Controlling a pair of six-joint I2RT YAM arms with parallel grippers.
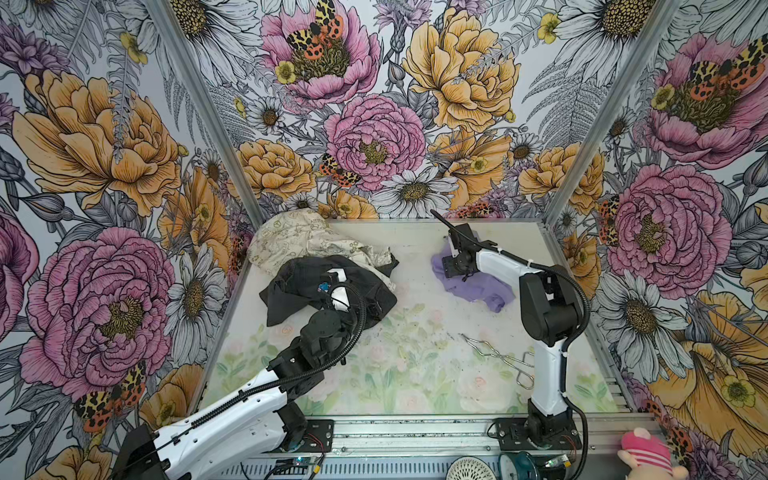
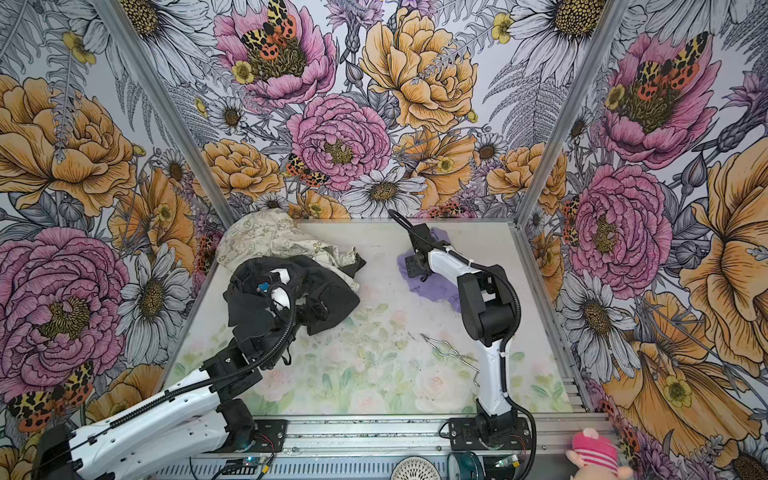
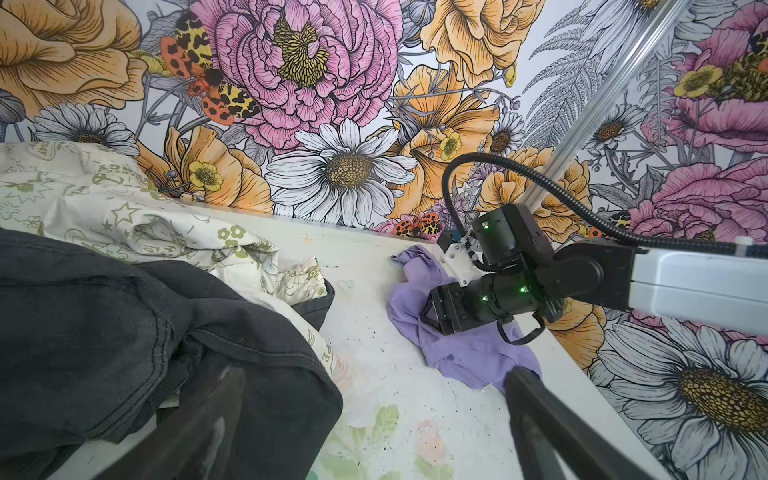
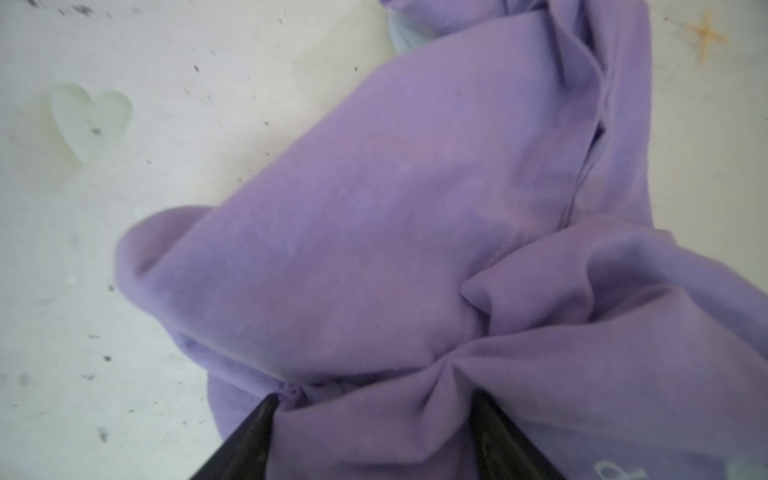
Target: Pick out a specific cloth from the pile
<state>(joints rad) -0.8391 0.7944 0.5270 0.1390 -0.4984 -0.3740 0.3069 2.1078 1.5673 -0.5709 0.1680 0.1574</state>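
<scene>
R gripper point(image 4: 374, 405) jaws half-shut, closing on bunched purple cloth point(image 4: 395, 208); L gripper point(image 3: 370, 419) wide open, empty, over black garment point(image 3: 104, 311).

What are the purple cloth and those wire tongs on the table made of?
The purple cloth looks like thin, matte knit fabric, perhaps cotton jersey: it bunches into soft folds and shows a stitched seam. The tongs look like bare, shiny metal wire, probably steel.
</scene>
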